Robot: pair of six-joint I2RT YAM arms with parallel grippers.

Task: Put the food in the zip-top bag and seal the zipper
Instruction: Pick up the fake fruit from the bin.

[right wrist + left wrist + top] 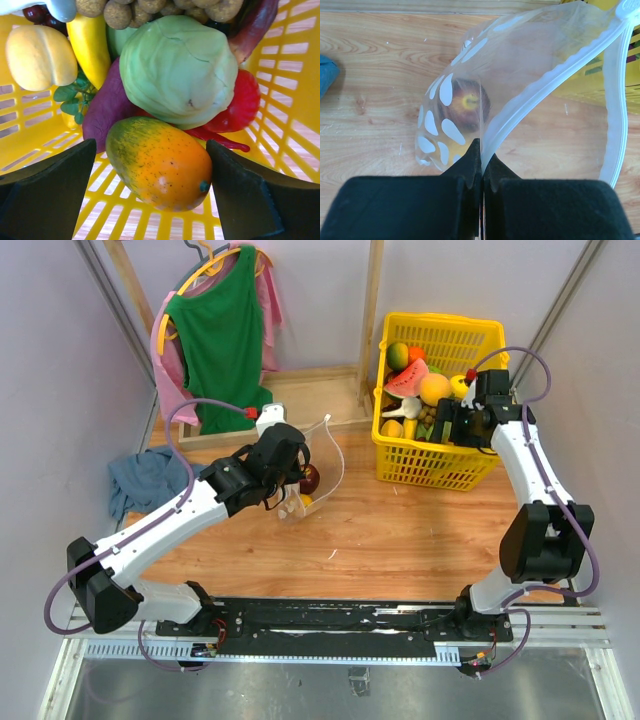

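Note:
My left gripper [481,150] is shut on the zipper strip [555,77] of the clear dotted zip-top bag [440,125] and holds its mouth open above the table; it also shows in the top view [292,483]. A dark red fruit [467,107] lies inside the bag. My right gripper [150,170] is open inside the yellow basket [440,335], its fingers on either side of the green-orange mango [160,162], the right finger touching its end. A yellow banana [90,42] and a pale yellow fruit [40,57] lie behind it.
The basket also holds a green cabbage [177,67], a red pepper [240,102], a purple vegetable [105,107] and brown balls. A blue cloth [145,480] lies at the left. Green and pink clothes [220,330] hang on a wooden rack behind.

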